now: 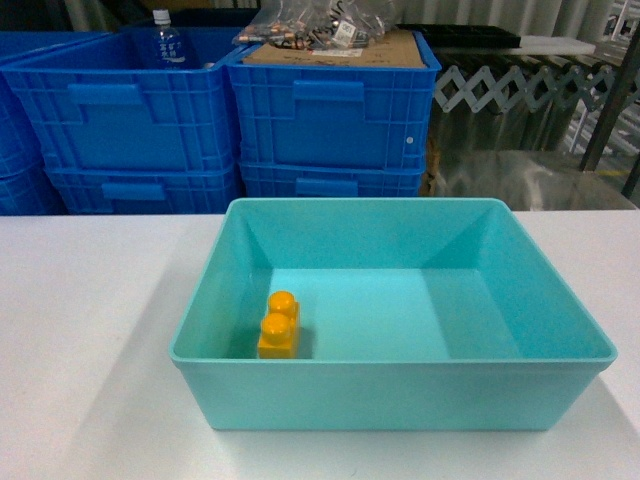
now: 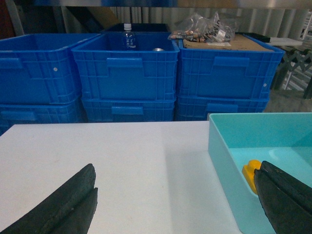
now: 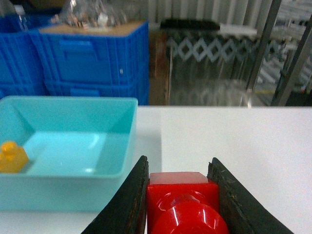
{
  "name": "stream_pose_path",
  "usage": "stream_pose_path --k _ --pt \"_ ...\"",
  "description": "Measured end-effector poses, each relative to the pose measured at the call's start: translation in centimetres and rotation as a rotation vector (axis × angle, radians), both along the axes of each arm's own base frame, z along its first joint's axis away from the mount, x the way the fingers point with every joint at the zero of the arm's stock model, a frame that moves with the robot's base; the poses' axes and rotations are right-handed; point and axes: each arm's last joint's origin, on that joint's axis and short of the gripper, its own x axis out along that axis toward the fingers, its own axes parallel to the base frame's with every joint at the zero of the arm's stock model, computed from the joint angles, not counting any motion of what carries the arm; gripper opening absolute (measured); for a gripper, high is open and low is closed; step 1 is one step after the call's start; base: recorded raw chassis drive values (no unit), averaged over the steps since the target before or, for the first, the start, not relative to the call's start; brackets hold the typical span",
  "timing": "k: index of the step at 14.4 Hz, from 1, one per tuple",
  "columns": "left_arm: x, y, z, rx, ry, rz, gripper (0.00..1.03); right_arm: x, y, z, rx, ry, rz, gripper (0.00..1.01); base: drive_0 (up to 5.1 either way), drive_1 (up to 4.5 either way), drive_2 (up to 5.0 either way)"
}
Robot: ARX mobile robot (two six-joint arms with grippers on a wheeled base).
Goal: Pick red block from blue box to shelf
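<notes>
Red block (image 3: pixel 183 202) sitting clamped between the dark fingers (image 3: pixel 127 204) of the right gripper (image 3: pixel 181 195), stud facing the camera, above the white table (image 3: pixel 234 141) just right of the blue box (image 1: pixel 400 390). Left gripper (image 2: pixel 175 204) hanging spread wide and empty over the table at the box's left wall. Lying inside the box near its front-left corner, yellow two-stud brick (image 1: pixel 279 325). Standing behind the table, stacked dark blue crates (image 1: pixel 330 110), one holding a water bottle (image 1: pixel 165 42). Showing far right, steel posts of the shelf (image 3: pixel 267 44).
</notes>
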Motion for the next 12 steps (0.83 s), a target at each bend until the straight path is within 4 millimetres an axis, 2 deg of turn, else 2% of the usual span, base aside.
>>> stream_pose_path --k 1,9,12 --pt "0.0 0.0 0.0 0.0 0.0 -0.001 0.98 -0.34 0.0 0.53 -0.001 -0.065 0.001 0.28 0.0 0.0 0.0" --pt "0.0 0.0 0.0 0.0 0.0 0.0 0.98 -0.33 0.0 0.33 -0.001 -0.045 0.0 0.28 0.0 0.0 0.0" --pt "0.0 0.02 0.0 0.0 0.0 0.003 0.98 -0.33 0.0 0.33 -0.001 -0.045 0.001 0.28 -1.4 -1.44 -1.4"
